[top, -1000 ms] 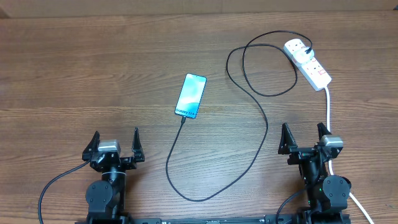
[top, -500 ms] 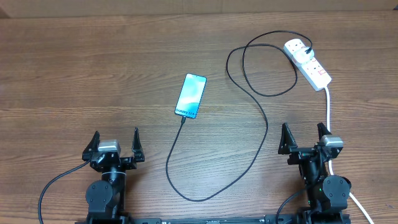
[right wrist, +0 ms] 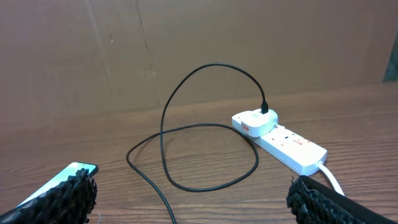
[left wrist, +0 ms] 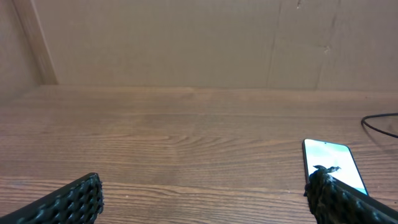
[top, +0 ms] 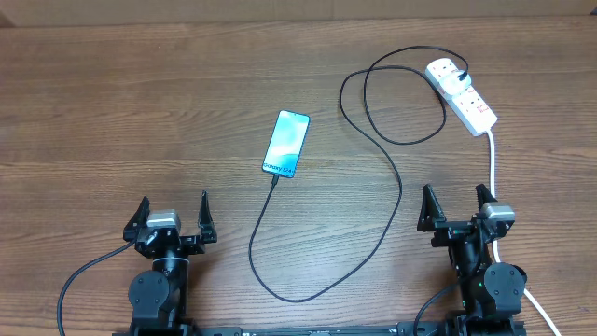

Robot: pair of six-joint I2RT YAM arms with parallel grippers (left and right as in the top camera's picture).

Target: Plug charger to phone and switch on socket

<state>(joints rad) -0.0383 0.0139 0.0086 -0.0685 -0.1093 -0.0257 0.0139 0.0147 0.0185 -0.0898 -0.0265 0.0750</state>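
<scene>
The phone (top: 286, 144) lies screen up mid-table, its blue screen lit; it also shows at the right edge of the left wrist view (left wrist: 329, 163) and the lower left of the right wrist view (right wrist: 74, 169). The charger cable (top: 392, 187) runs from the phone's near end in a long loop to its plug (top: 450, 74), which sits in the white socket strip (top: 466, 96) at the far right. In the right wrist view the socket (right wrist: 287, 144) carries the plug (right wrist: 255, 122). My left gripper (top: 173, 213) and right gripper (top: 456, 203) stand open near the table's front edge, nothing between their fingers.
The socket's thick white cord (top: 492, 168) runs from the strip toward the front edge, passing right beside my right arm. A brown cardboard wall (right wrist: 186, 43) closes the far side of the wooden table (top: 112, 112).
</scene>
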